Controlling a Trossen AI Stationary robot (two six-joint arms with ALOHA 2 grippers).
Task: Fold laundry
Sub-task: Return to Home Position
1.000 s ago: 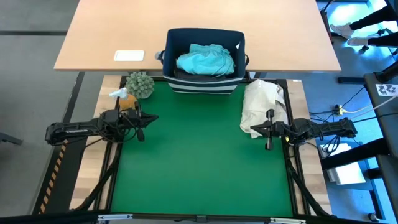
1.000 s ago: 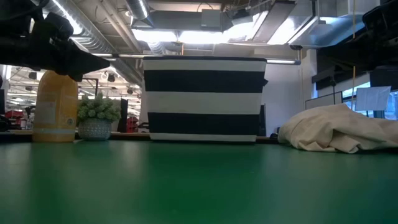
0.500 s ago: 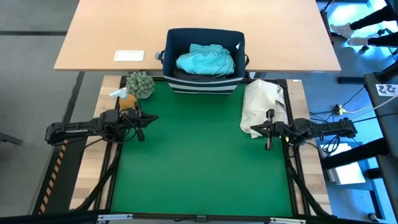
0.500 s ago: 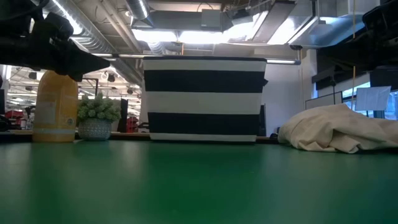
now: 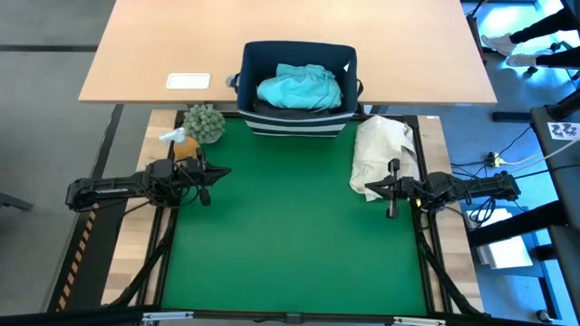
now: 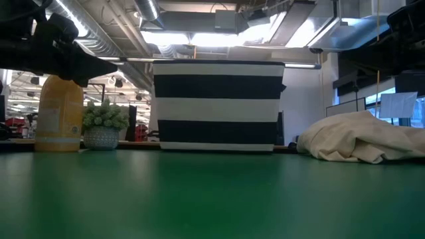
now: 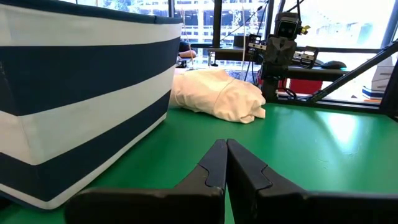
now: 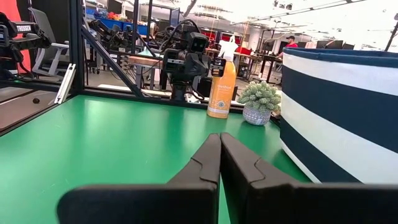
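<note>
High view shows a turquoise garment [image 5: 299, 88] lying crumpled inside the navy bin [image 5: 246, 63], filling most of its opening; dark clothing can be made out beneath it. That bin stands at the far middle of the green worktop [image 5: 290, 244], straddling its far edge and the near edge of the tan worktop [image 5: 408, 45] beyond, on which a small white card [image 5: 188, 81] lies to the left. From table height the bin's side [image 6: 218, 106] shows broad dark and white stripes. The left end effector [image 5: 220, 173] hangs over the left edge of the green surface, pointing right, and the left wrist view shows its two fingers [image 7: 214, 163] pressed together with nothing between them. The right end effector [image 5: 373, 187] sits over the right edge, pointing left, just beside the near end of a cream cloth bundle [image 5: 382, 149]; its fingers [image 8: 210, 155] also meet, holding nothing. At the far left corner a potted plant [image 5: 205, 122] stands next to an orange spray bottle [image 5: 178, 138], both left of the bin. In the low view the bottle [image 6: 58, 114] and plant [image 6: 103, 126] appear left of the striped wall, the cream bundle [image 6: 362, 139] right of it.
</note>
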